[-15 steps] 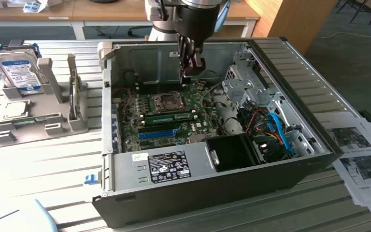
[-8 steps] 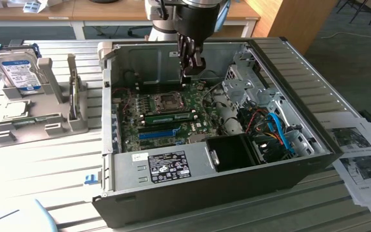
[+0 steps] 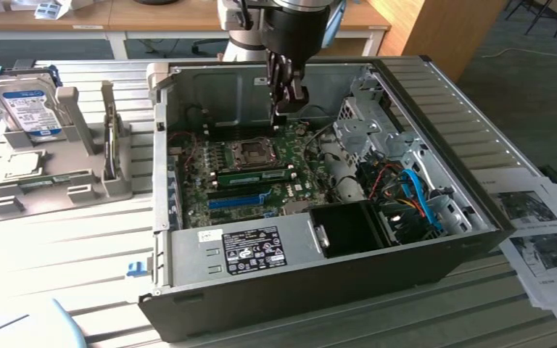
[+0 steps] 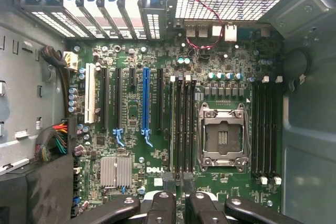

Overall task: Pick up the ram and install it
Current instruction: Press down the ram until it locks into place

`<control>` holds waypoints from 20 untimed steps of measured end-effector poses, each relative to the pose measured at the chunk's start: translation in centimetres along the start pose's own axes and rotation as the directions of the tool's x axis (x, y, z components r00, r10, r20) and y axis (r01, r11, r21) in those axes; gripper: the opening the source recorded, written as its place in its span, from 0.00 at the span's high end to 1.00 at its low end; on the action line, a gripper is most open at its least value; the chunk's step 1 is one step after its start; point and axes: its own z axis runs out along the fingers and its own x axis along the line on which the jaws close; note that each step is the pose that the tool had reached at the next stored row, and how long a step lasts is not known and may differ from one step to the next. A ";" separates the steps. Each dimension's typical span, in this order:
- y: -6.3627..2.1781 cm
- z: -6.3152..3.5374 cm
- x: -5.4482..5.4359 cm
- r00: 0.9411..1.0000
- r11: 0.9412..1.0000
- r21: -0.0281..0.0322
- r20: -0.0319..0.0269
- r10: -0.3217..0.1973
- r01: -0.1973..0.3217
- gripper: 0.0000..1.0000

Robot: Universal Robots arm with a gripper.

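Hovering above the motherboard (image 3: 293, 192), the gripper (image 3: 291, 110) was nearly closed and empty. The ram (image 3: 254, 176) sat slotted beside the CPU socket (image 3: 252, 151), on the gripper's power-supply (image 3: 249, 250) side, with its long axis parallel to that case edge.

Case (image 3: 223, 93): bare grey sheet metal inside, matt; outer shell matt black. Motherboard (image 4: 157, 56): green board, slight sheen. Ram (image 3: 256, 176): green board, dark matt label. Long slot (image 4: 146, 98): glossy blue plastic. Heatsink (image 4: 116, 172): finned bare metal. Hard drive (image 3: 27, 105): silver metal, blue paper label. Holder (image 3: 41, 197): matt grey plastic. Table (image 3: 66, 239): smooth pale slats. Sheets (image 3: 539, 225): printed paper.
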 end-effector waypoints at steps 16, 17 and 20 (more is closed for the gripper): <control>-0.15 0.03 0.0 1.000 1.000 0.002 0.006 0.000 0.000 0.91; -0.21 0.03 0.0 1.000 1.000 0.002 0.007 0.000 0.000 0.91; -0.39 0.04 0.0 1.000 1.000 0.004 0.011 0.000 0.000 0.91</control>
